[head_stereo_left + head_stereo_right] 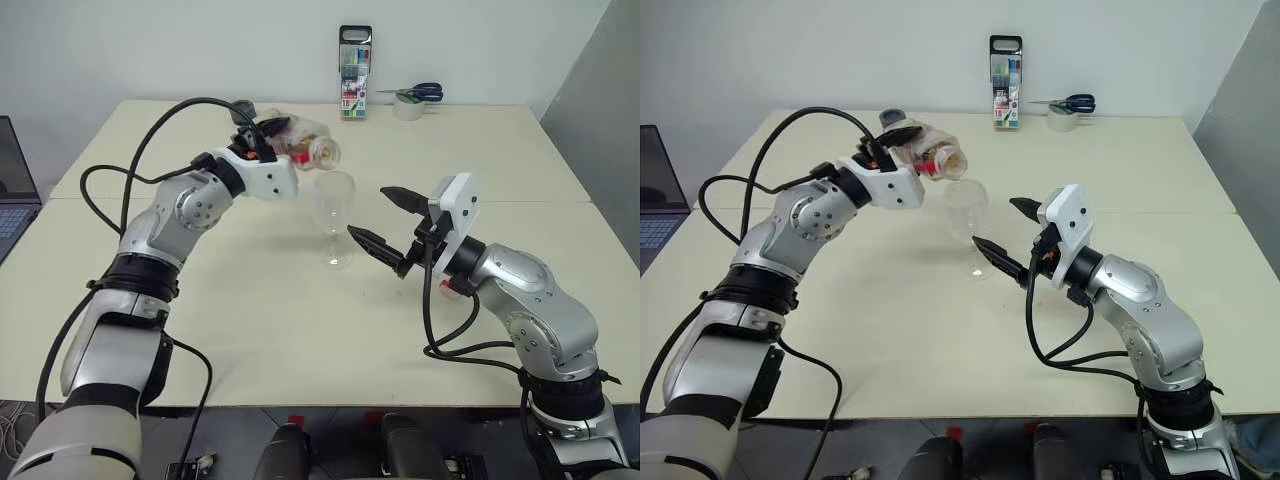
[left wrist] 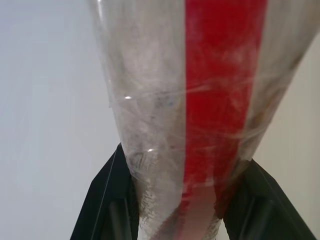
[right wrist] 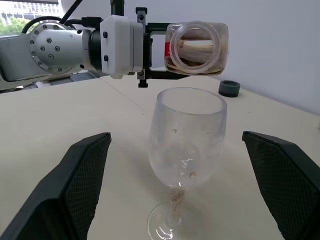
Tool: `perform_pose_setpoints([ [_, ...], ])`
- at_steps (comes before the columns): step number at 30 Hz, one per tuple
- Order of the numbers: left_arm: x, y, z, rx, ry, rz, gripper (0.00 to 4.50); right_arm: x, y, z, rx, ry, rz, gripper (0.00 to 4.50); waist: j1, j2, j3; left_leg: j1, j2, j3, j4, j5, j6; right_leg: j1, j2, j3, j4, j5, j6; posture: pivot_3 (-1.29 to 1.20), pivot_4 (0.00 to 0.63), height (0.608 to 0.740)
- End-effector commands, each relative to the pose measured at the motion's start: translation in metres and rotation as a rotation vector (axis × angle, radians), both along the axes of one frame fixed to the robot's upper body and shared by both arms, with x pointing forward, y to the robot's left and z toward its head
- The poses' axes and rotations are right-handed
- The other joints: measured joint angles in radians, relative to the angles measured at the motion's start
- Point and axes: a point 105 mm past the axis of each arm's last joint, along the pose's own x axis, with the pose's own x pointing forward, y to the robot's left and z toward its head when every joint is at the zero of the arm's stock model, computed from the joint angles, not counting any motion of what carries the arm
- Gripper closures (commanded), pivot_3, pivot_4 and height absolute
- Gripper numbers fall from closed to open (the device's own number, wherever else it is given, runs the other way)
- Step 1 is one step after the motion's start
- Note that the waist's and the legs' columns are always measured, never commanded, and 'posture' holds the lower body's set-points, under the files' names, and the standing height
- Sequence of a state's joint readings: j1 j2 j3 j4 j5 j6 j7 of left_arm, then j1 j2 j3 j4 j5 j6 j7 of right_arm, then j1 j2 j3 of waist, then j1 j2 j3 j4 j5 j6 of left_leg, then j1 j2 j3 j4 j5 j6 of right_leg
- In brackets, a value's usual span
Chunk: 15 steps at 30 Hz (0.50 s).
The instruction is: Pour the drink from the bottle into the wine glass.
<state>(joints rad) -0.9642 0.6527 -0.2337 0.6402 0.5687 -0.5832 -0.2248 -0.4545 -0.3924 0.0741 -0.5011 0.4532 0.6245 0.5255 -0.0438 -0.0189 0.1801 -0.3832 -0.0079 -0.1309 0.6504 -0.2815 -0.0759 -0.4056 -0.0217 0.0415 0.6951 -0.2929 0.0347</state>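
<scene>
Beige table (image 1: 250,330), bottle (image 1: 300,145) tipped over wine glass (image 1: 334,215)

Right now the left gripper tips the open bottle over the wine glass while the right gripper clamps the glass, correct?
Not quite: the right gripper is open, its fingers apart on either side of the wine glass, as the right wrist view shows. The left gripper does tip the open bottle.

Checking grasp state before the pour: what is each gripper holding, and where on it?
The left gripper grips the bottle across its body, tipped sideways over the wine glass. The right gripper is open beside the glass, holding nothing.
</scene>
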Motion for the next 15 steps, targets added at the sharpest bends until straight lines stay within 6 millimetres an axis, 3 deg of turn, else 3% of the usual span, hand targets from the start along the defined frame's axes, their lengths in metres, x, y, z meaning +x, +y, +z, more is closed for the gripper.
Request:
perform_pose_setpoints([
  [1, -0.0033, 0.0025, 0.0271, 0.018, -0.104, -0.001, 2.83, -0.0046, -0.0013, 0.0098, 0.010, -0.043, 0.016, 0.00, -0.002, 0.000, 0.000, 0.000, 0.000, 0.000, 0.000, 0.000, 0.000, 0.000, 0.000, 0.000, 0.000, 0.000, 0.000, 0.00, 0.150, 0.740],
  [15, -0.0003, 0.0054, 0.0366, 0.085, -0.183, 0.013, 2.83, -0.0072, -0.0051, 0.0040, -0.005, -0.027, 0.021, 0.00, -0.007, 0.000, 0.000, 0.000, 0.000, 0.000, 0.000, 0.000, 0.000, 0.000, 0.000, 0.000, 0.001, 0.000, 0.000, 0.00, 0.150, 0.740],
])
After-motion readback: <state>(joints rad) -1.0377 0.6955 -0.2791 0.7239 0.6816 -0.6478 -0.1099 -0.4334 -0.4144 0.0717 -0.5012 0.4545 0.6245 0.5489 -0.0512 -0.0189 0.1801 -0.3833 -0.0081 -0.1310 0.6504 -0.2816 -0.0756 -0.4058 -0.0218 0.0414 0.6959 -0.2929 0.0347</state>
